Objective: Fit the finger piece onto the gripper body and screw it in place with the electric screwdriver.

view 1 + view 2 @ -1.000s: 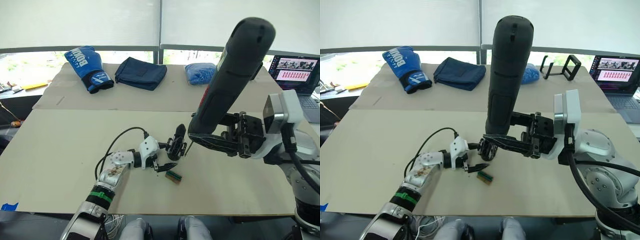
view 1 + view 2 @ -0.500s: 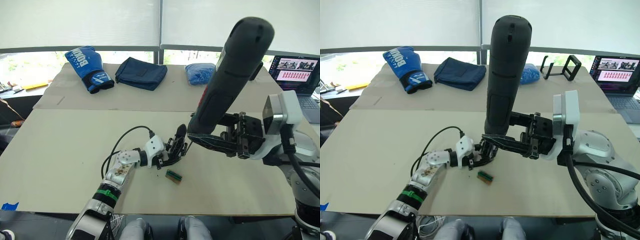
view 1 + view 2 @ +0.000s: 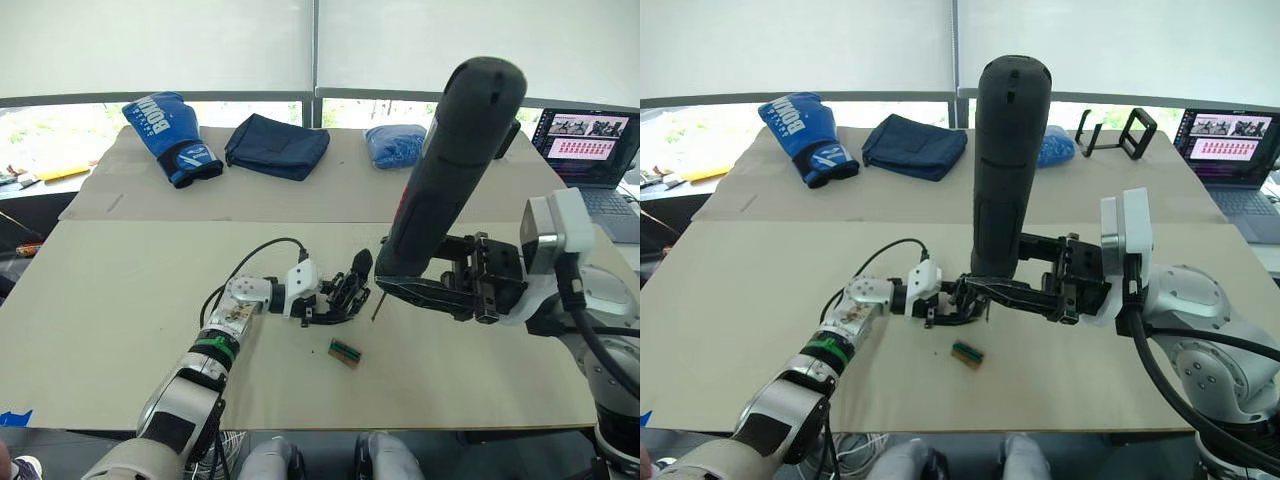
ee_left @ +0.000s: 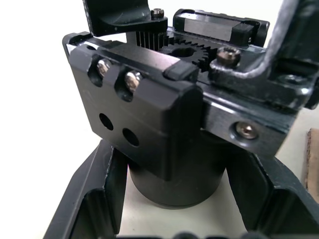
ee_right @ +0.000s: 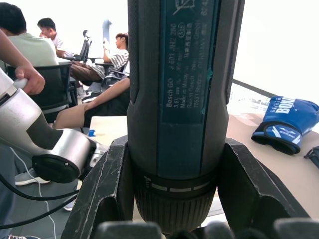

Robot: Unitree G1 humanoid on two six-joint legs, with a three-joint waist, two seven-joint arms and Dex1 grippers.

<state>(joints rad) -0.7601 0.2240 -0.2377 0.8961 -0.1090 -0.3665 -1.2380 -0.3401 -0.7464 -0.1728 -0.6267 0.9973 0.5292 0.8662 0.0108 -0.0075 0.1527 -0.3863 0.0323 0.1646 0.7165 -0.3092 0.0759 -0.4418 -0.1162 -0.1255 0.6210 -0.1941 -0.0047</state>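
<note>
The gripper body (image 3: 352,285) stands on the tan table, a black stubby base with a metal gear mechanism and one pointed black finger on top. My left gripper (image 3: 330,303) is shut on its base; the left wrist view shows the base (image 4: 172,174) between the fingers (image 4: 94,204). My right gripper (image 3: 400,283) is shut on the electric screwdriver (image 3: 450,170), a thick black cylinder tilted up and to the right. Its thin bit (image 3: 376,305) points down just right of the gripper body. The loose finger piece is hidden or out of view.
A small green block (image 3: 345,352) lies just in front of the gripper body. At the back lie a blue boxing glove (image 3: 168,135), a navy cloth (image 3: 277,146), a blue bag (image 3: 398,145) and a black stand (image 3: 1120,130). A laptop (image 3: 590,140) sits far right.
My left gripper has stayed nearly in place and closed around the base of the gripper body. The screwdriver has stayed nearly in place beside it.
</note>
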